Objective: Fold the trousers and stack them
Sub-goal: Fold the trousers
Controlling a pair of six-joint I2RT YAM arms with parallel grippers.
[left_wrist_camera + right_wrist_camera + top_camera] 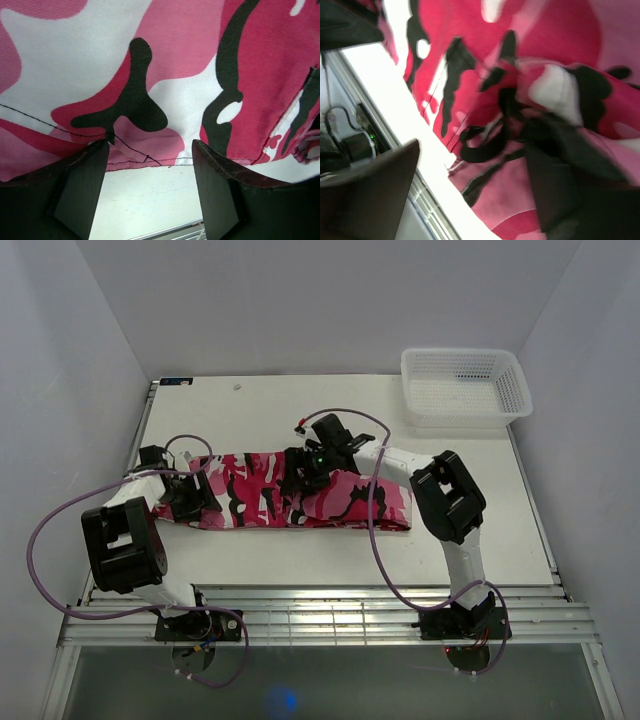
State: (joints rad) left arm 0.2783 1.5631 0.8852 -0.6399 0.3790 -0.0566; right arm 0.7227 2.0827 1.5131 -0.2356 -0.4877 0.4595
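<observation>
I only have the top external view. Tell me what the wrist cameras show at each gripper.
Observer: Left gripper is open; its fingers sit at the stitched hem of the pink, red, white and black camouflage cloth trousers, the cloth's edge and white table between them.
Operator: Report the right one.
Observer: Right gripper stands open over the trousers; the picture is blurred, but nothing looks pinched.
Operator: Describe what lies under it.
Observer: A black loop, cord or strap, on bunched cloth near the trousers' edge.
</observation>
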